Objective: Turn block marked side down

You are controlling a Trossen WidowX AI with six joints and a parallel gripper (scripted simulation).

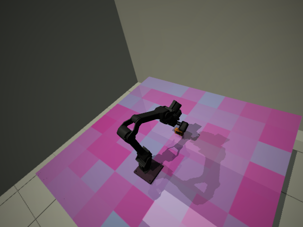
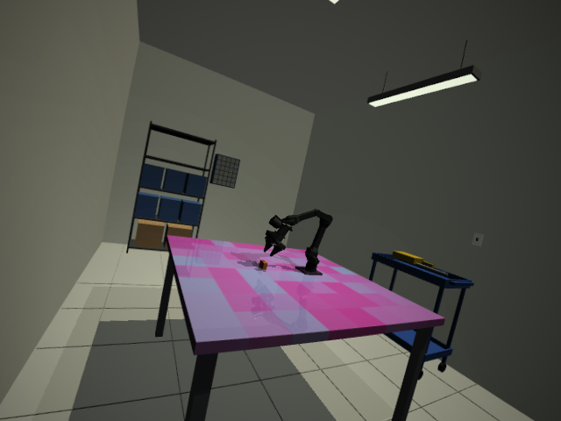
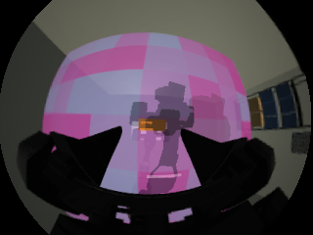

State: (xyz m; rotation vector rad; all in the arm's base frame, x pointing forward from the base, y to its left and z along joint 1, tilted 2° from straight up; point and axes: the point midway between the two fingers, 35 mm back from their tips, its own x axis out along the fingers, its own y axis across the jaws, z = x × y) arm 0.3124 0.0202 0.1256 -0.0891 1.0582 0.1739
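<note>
Hanging above the table [image 1: 107, 146] [image 2: 316, 289] [image 3: 112, 83] with fingers spread wide and nothing between them, the gripper [image 1: 179, 124] [image 2: 273, 253] [image 3: 152, 129] had the orange block [image 1: 178, 132] [image 2: 263, 264] [image 3: 153, 125] resting below and ahead, its longer side running across the gap from finger to finger.

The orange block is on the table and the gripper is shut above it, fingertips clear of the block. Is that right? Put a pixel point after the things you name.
Not quite: the gripper [image 1: 176, 134] [image 2: 269, 254] [image 3: 152, 130] is open, its two fingers spread wide apart in the wrist view. The rest holds: the orange block [image 1: 178, 131] [image 2: 262, 264] [image 3: 153, 125] is on the table [image 1: 102, 149] [image 2: 272, 332] [image 3: 105, 90], with the fingertips above and clear of it.
</note>
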